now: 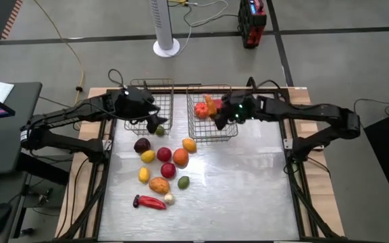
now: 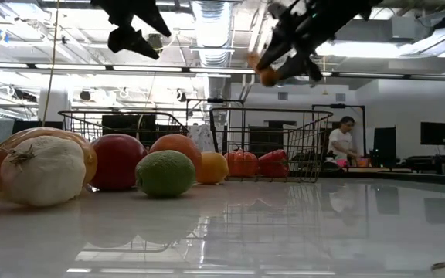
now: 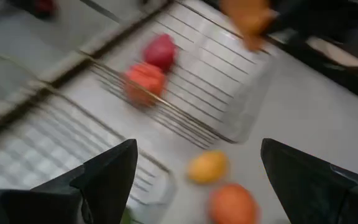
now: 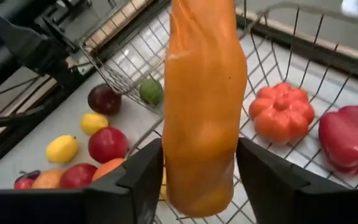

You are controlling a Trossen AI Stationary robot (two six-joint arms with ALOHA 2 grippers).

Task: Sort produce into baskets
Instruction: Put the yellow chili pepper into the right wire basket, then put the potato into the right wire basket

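My right gripper (image 1: 219, 116) is opening around a long orange carrot (image 4: 204, 106) above the right wire basket (image 1: 229, 135). An orange tomato-like round (image 4: 281, 112) and a red pepper (image 4: 350, 137) lie in that basket. My left gripper (image 3: 194, 180) is open and empty over the near right corner of the left basket (image 1: 135, 89), where a green round (image 1: 159, 129) lies. The other produce lies loose on the table, among it a purple round (image 1: 141, 144), a red chili (image 1: 149, 202) and white garlic (image 2: 43, 170). My right gripper has the carrot between its two fingers (image 4: 132, 180), on its two sides near the end closest to the wrist (image 4: 199, 180). The carrot runs on forward past the fingertips. It is lifted clear above the right basket, as the low view (image 2: 267, 76) shows.
The two baskets stand side by side at the table's far edge. The loose produce sits in a cluster at the middle left (image 1: 164, 169). The table's right half (image 1: 248, 182) is bare. A person (image 2: 340, 143) shows in the room far behind the table.
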